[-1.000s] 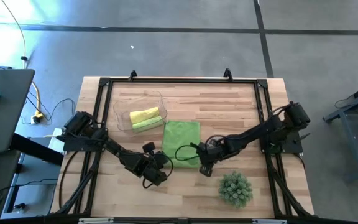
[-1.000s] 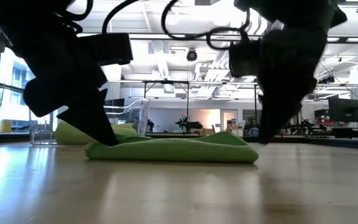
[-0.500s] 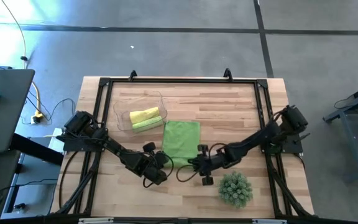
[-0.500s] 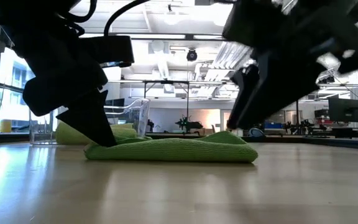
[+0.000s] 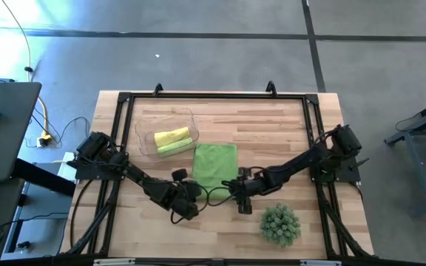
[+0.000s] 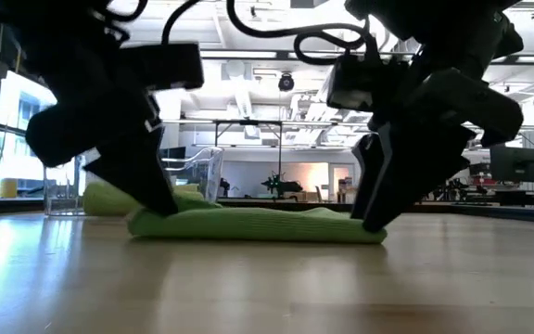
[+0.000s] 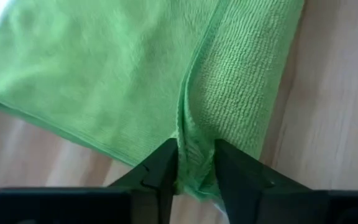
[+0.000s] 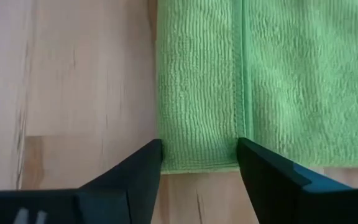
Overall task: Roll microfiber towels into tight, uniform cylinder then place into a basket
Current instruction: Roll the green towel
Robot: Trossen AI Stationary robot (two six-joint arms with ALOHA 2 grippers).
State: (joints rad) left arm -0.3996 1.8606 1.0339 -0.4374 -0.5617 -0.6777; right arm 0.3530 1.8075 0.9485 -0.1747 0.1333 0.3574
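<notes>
Towel (image 5: pixel 215 165) lies flat mid-table, its near edge folded over. Left gripper (image 7: pixel 194 171) pinches that fold's corner. Right gripper (image 8: pixel 199 163) straddles the other corner, jaws wide; bare wood beside it.

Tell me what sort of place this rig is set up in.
Probably a robotics lab or workshop: a wooden table in a black frame on a bare concrete floor, and the low view shows an open hall with ceiling lights and more workbenches.
</notes>
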